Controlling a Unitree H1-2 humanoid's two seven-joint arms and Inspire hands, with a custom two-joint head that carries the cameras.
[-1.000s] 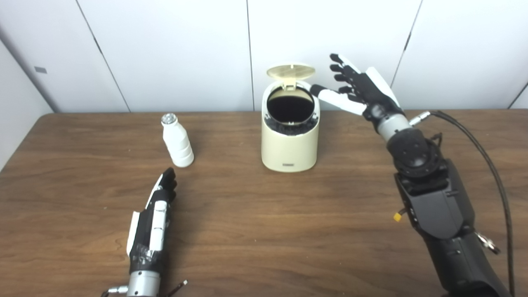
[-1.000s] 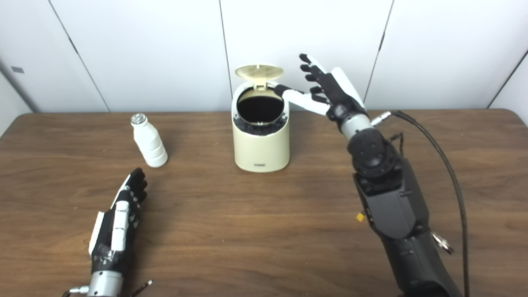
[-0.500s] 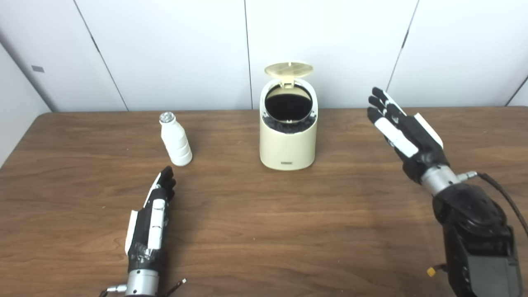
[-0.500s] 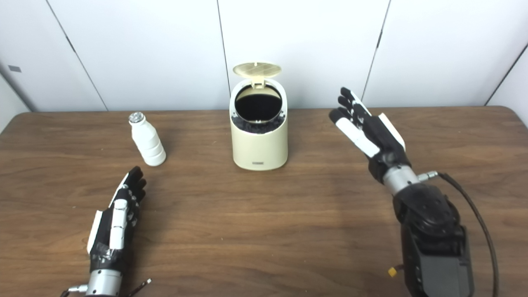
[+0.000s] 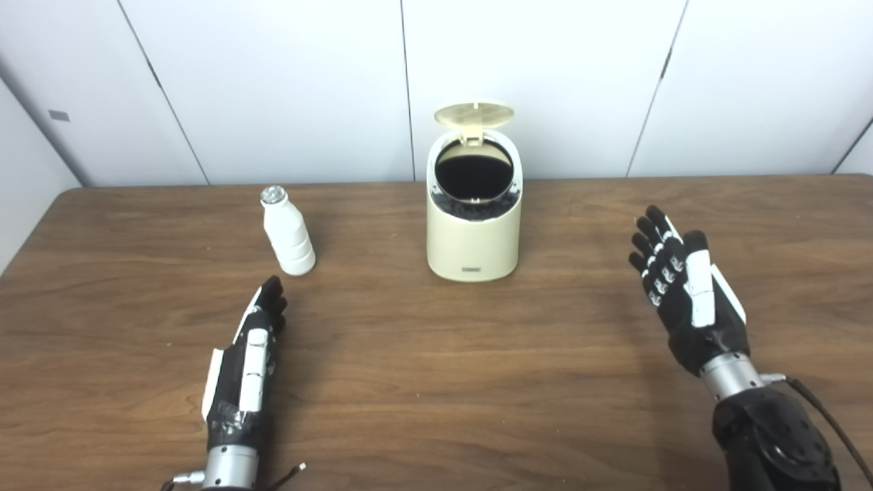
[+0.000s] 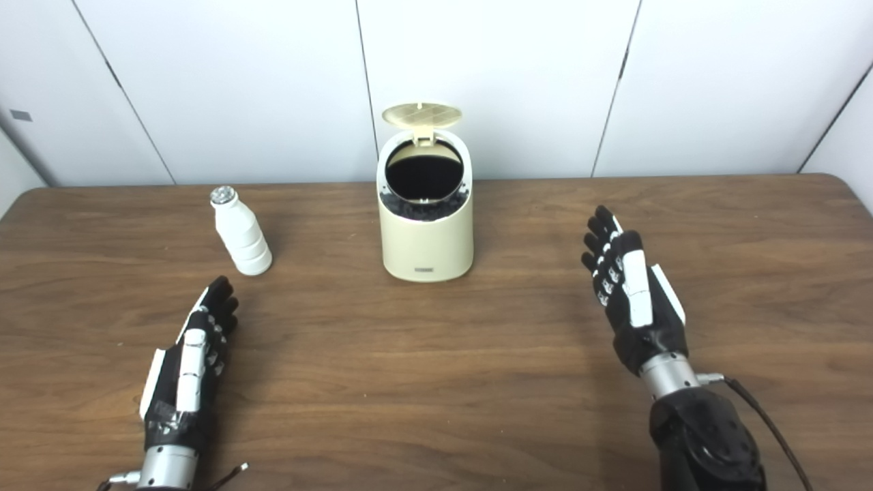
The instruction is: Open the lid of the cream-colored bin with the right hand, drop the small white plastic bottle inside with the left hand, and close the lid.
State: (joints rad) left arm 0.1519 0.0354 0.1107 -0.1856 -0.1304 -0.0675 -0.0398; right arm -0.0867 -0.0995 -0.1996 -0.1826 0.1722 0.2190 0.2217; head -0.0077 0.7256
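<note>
The cream-colored bin (image 5: 472, 235) stands at the middle back of the wooden table (image 5: 436, 382), its round lid (image 5: 475, 114) tipped up and the dark inside showing. A small white plastic bottle (image 5: 288, 230) with a silver cap stands upright to the bin's left. My left hand (image 5: 247, 365) is held upright and open above the table near the front left, a short way in front of the bottle and not touching it. Well to the right of the bin, my right hand (image 5: 687, 296) is held open above the table, fingers straight, holding nothing.
White wall panels (image 5: 273, 82) close off the scene behind the table's far edge. A black cable (image 5: 829, 436) trails from the right forearm at the bottom right corner.
My right hand has left the bin's lid and drawn back toward me and down to the right side of the table. The lid stays up. The view has shifted slightly.
</note>
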